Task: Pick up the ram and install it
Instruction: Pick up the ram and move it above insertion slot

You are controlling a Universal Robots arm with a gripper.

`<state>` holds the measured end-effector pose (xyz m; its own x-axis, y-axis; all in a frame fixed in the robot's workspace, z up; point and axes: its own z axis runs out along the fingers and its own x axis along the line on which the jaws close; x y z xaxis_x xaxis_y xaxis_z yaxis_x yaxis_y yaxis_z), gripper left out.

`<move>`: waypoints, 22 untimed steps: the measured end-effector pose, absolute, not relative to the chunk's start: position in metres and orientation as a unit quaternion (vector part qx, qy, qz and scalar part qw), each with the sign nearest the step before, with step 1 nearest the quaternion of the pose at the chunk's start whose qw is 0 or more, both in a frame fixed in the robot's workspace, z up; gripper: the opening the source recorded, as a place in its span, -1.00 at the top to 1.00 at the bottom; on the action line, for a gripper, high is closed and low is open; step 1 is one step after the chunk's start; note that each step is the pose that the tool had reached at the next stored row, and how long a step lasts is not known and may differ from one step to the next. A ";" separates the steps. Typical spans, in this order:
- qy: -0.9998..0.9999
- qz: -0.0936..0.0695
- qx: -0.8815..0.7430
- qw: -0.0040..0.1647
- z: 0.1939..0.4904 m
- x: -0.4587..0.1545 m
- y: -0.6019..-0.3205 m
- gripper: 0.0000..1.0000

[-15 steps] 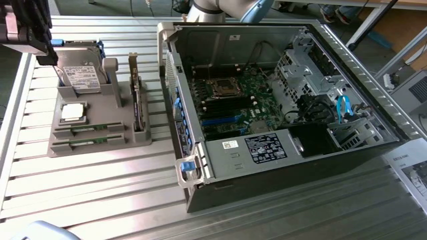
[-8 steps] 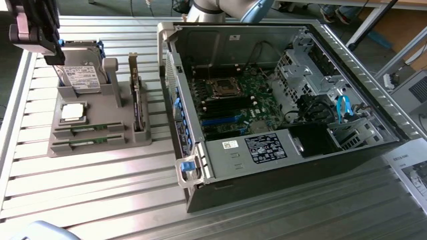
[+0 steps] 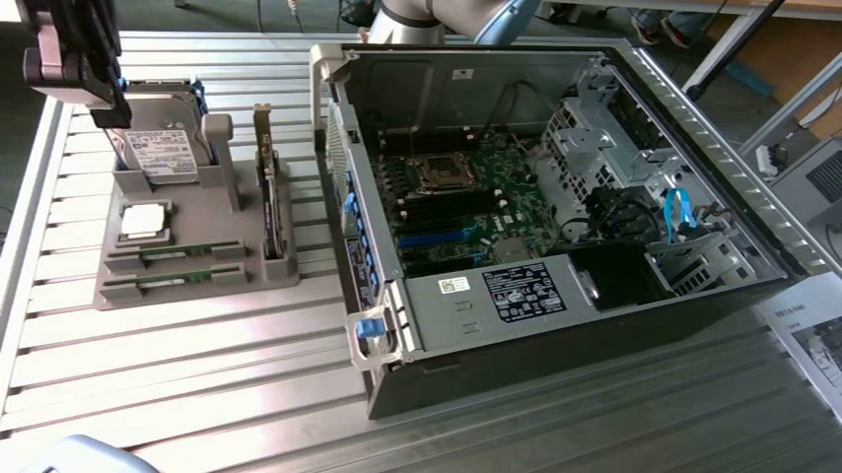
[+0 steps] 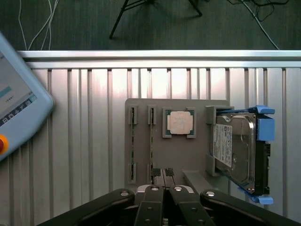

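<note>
- My gripper (image 4: 164,175) is closed, finger against finger, with nothing between them. It hangs above the grey holder (image 4: 181,155) on the tabletop (image 4: 89,141).
- The ram (image 4: 151,141) stands on edge in a slot of the holder, just beside the processor (image 4: 179,122). A twin stick (image 4: 133,143) sits in the next slot, toward the holder's outer side. Both are seated, untouched.
- The hard drive (image 4: 235,150) stands at the holder's far end, past the processor. The open computer case (image 3: 435,89) is beside the holder.
- I judge the ram to be light and stiff but thin and brittle — it would crack or chip rather than bend.
- The best hold looks like a pinch across its two flat faces at mid-length, on the exposed upper edge. That keeps clear of the holder's end clips and the contact edge down in the slot.
- The faces are smooth, so a firm, square pinch — a tilted one could let it twist.
</note>
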<state>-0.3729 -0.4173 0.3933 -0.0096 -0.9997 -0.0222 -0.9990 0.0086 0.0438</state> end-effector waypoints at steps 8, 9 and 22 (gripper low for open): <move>-0.710 -0.022 0.704 0.007 0.389 -0.373 -0.417 0.80; -0.710 -0.022 0.704 0.006 0.388 -0.373 -0.417 0.80; -0.710 -0.018 0.704 0.002 0.370 -0.373 -0.417 0.80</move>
<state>-0.3730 -0.4174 0.3703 -0.0093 -0.9997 -0.0223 -0.9995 0.0086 0.0294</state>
